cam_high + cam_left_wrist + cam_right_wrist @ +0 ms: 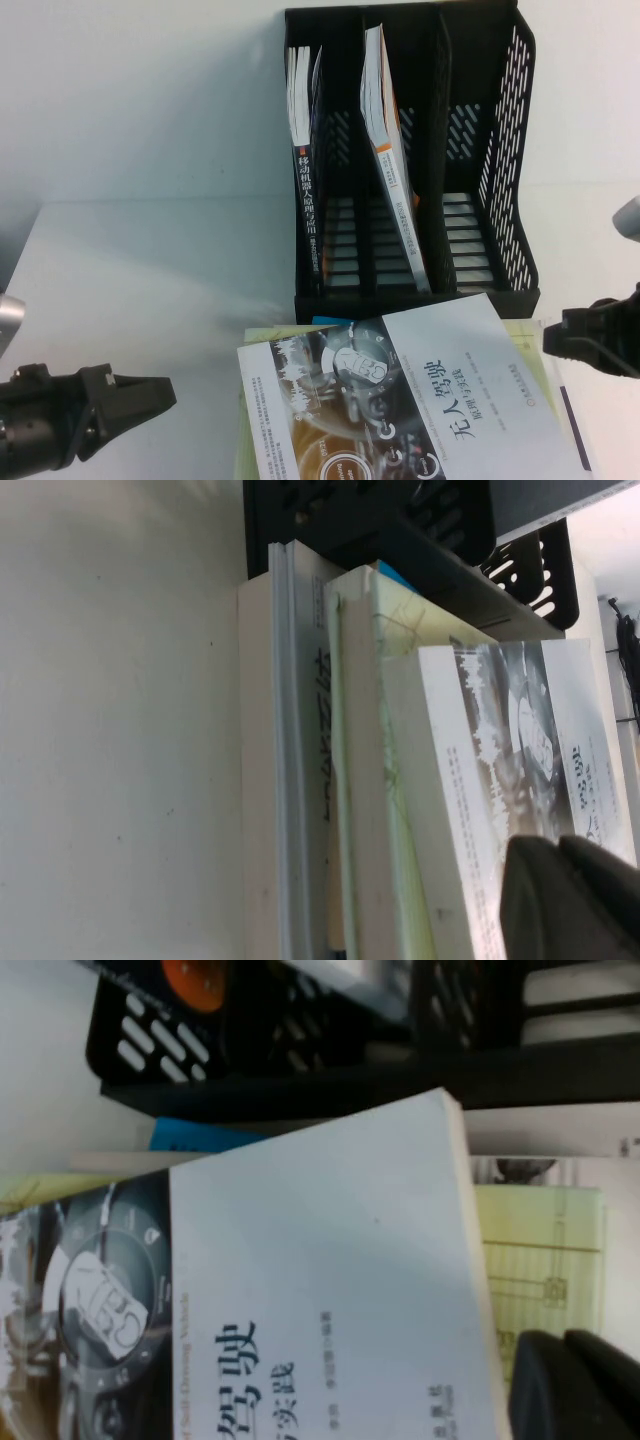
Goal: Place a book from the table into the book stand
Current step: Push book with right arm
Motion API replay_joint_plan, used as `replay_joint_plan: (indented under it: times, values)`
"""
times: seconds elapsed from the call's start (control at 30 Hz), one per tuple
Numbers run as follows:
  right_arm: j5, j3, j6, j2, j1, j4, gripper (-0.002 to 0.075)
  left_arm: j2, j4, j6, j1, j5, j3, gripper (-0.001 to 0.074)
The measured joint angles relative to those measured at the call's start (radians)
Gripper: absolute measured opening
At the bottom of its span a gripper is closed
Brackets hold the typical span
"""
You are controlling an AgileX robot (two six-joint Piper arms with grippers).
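A: Start nearest us. Where are the arms?

B: The left gripper [150,392] sits low at the near left, over bare table [140,270], its fingers drawn together on nothing, a little short of the book's left edge. The right gripper [556,340] is at the near right, just beside the book's right edge; its fingertips look closed, though the high view is poor there, so I hedge on that. It holds nothing.

A: And the book?

B: The book [400,400] lies flat, cover up, on top of a stack, with a pale yellow-green book [545,1270] under it showing on the right. It is skewed, so its far right corner comes close to the front lip of the book stand [515,150].

A: What could go wrong?

B: Lifting by one edge could drag the lower books along or let the thin cover sag and slip. That near corner might also catch the stand's lip.

A: Room to move?

B: Farther back, the stand's left slot holds a black-spined book [305,160] and the middle a leaning book [385,140]. The right slot looks free. I'd judge the open table on the left gives the best swing room.
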Motion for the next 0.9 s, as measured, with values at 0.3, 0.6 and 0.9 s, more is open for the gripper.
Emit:
replay_joint_plan:
  times: [0.3,0.6,0.9]
  values:
    - [0.072,-0.083,-0.092,0.073,0.015,-0.011,0.001,0.0,-0.004,0.0,0.0,0.017,0.0,-0.0004]
    - [0.075,-0.133,-0.025,0.086,0.12,-0.28,0.0013,0.0,-0.004,-0.004,0.0,0.02,0.0,-0.0004]
    - [0.077,-0.141,-0.025,0.091,0.127,-0.287,0.0011,0.0,-0.006,-0.006,0.0,0.034,0.0,-0.0004]
